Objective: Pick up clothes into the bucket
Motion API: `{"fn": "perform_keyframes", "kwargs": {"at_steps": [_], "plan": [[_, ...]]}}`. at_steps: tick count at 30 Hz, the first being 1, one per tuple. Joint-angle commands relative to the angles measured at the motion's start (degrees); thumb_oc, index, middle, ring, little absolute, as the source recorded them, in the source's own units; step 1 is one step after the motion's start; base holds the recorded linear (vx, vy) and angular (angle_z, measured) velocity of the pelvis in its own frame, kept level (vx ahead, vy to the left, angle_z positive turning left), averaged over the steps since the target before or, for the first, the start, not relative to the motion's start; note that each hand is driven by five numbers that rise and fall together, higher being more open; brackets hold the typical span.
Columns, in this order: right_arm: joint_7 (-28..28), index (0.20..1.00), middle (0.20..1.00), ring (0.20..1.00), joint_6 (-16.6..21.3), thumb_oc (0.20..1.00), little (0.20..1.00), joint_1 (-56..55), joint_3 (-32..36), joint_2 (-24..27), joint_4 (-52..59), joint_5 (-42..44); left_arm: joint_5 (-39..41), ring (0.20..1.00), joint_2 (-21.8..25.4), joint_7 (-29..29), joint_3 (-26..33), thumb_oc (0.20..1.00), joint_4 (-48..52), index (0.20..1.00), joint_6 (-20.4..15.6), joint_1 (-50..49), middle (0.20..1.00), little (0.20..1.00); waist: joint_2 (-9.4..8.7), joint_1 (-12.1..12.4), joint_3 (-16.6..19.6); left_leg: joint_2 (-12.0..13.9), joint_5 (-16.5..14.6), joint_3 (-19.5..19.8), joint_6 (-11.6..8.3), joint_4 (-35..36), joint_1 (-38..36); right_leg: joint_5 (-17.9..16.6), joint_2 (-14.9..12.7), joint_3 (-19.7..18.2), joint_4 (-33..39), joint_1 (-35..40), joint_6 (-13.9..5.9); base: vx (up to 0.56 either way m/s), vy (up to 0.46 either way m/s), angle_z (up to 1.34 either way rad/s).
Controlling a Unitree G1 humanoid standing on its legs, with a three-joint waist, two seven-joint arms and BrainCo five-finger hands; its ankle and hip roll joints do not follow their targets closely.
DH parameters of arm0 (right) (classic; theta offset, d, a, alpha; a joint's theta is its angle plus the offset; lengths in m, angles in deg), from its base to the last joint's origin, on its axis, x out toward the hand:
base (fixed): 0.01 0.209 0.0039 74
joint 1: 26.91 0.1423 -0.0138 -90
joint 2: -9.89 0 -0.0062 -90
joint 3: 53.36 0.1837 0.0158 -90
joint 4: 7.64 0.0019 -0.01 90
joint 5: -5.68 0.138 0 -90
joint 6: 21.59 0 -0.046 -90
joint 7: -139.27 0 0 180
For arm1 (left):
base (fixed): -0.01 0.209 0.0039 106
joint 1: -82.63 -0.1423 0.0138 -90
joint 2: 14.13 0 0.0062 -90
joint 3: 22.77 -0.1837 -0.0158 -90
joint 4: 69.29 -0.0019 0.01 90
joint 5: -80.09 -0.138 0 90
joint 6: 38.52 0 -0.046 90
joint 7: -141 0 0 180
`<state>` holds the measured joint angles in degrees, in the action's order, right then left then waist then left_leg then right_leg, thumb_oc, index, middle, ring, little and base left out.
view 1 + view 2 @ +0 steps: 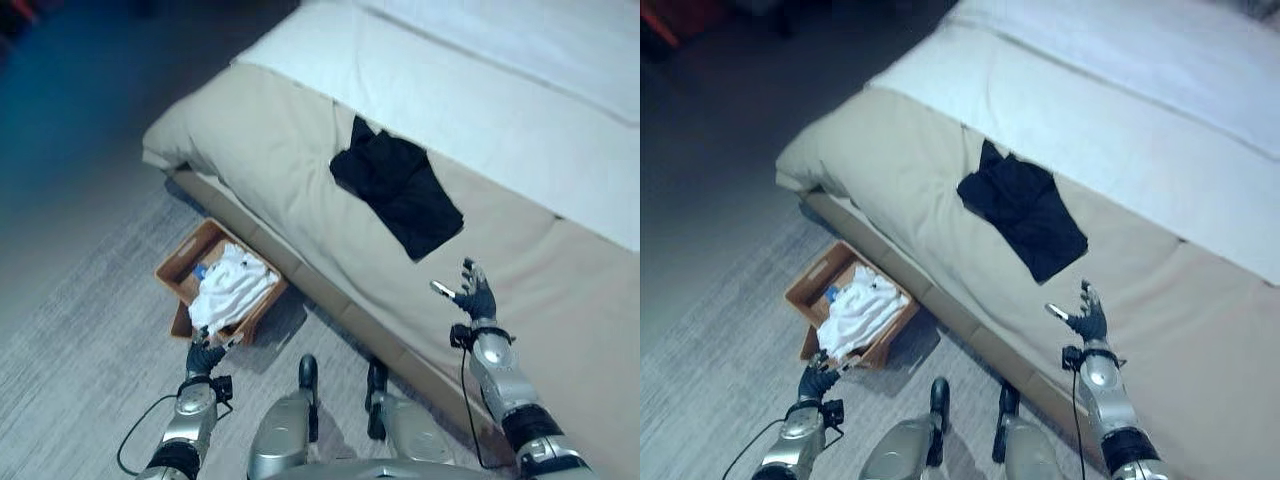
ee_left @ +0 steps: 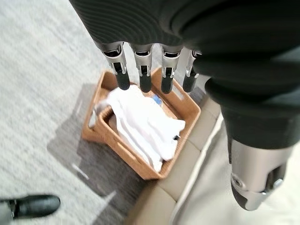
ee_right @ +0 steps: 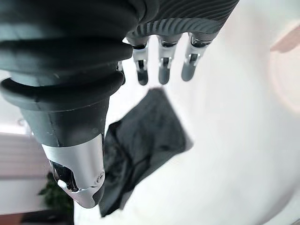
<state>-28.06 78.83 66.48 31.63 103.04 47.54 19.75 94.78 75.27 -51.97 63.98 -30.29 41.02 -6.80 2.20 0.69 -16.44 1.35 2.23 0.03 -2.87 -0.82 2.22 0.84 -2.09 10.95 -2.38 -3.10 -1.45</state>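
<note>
target: black garment (image 1: 397,192) lay on the bed (image 1: 260,150), long axis running diagonally away from you
nearer hand: your right hand (image 1: 474,296), fingers straight, holding nothing, garment just ahead of it
left hand (image 1: 203,357): fingers straight, empty, over the basket (image 1: 176,265) with white clothes (image 1: 232,285)

1. The eye views are dim; the far floor (image 1: 70,90) falls into deep shade.
2. The wicker basket (image 2: 140,164) casts a soft shadow on the carpet.
3. In the right wrist view the bed (image 3: 243,150) glares pale, and the black garment (image 3: 140,140) is soft-edged.

Beige bed (image 1: 300,170) with white cover (image 1: 480,90), grey carpet floor (image 1: 70,330)
</note>
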Motion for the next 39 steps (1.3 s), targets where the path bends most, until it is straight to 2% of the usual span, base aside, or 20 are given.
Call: {"fn": "perform_keyframes", "kwargs": {"at_steps": [1, 3, 10, 20, 31, 39], "plan": [[-2.2, 1.000, 1.000, 1.000, 0.2, 1.000, 1.000, -1.3, 1.1, 1.3, 1.4, 1.9, -0.8, 1.000, 0.7, 2.0, 0.7, 1.000, -2.3, 1.000, -0.6, -0.7, 1.000, 1.000, -2.00, 0.2, 3.2, 0.0, -1.1, 3.9, -0.42, -2.8, 1.2, 3.5, -1.8, 0.3, -5.3, 0.1, -2.75, 0.10, -0.066, 0.01], [-3.1, 1.000, 1.000, 1.000, -0.7, 1.000, 1.000, -2.9, 1.3, 0.9, -2.2, 1.3, -0.6, 1.000, -0.3, 3.4, 1.0, 1.000, -4.6, 1.000, 0.2, -1.6, 1.000, 1.000, -2.01, 0.0, 5.0, 0.2, -1.5, 3.8, -0.49, -2.9, -0.4, 4.0, -1.4, 0.3, -5.0, 2.0, -2.54, 0.08, -0.057, 0.04], [-4.7, 1.000, 1.000, 1.000, -2.1, 1.000, 1.000, -5.4, 1.8, 0.6, -5.3, -0.8, -1.6, 1.000, -1.9, 6.4, 0.7, 1.000, -8.0, 1.000, 1.3, -3.4, 1.000, 1.000, -2.11, -0.5, 7.8, 0.4, -2.4, 3.6, -0.41, -2.6, -3.6, 4.6, -1.2, 0.5, -3.4, 5.9, -2.36, 0.07, -0.034, 0.01], [-3.4, 1.000, 1.000, 1.000, -2.3, 1.000, 1.000, -5.7, 1.1, 1.3, -2.6, -6.2, -4.5, 1.000, -2.5, 5.8, 1.0, 1.000, -9.8, 1.000, 1.7, -5.1, 1.000, 1.000, -2.30, -0.6, 8.8, 0.2, -3.1, 3.2, -0.08, -1.6, -5.5, 4.2, -1.2, -0.1, -1.9, 7.8, -2.56, 0.01, -0.002, 0.00], [-0.5, 1.000, 1.000, 1.000, -1.8, 1.000, 1.000, -0.6, 1.2, 3.7, 2.0, -7.9, -5.7, 1.000, -2.2, 4.2, 0.6, 1.000, -11.0, 1.000, 2.0, -5.8, 1.000, 1.000, -2.66, 0.1, 5.9, -0.6, -2.4, 3.1, 0.53, -0.7, -3.3, 2.0, -1.7, -0.2, -0.5, 5.8, -3.41, -0.04, 0.032, 0.00], [3.6, 1.000, 1.000, 1.000, -2.0, 1.000, 1.000, 12.4, -1.9, 9.0, 2.1, -10.2, -3.2, 1.000, -0.3, 1.8, -2.2, 1.000, -7.7, 1.000, 0.6, -3.0, 1.000, 1.000, -2.55, 1.1, 0.5, -1.9, -1.3, 2.8, 1.22, -2.8, 4.9, -0.3, -2.8, -1.2, -2.5, -2.9, -3.97, -0.12, 0.057, -0.05]]}}
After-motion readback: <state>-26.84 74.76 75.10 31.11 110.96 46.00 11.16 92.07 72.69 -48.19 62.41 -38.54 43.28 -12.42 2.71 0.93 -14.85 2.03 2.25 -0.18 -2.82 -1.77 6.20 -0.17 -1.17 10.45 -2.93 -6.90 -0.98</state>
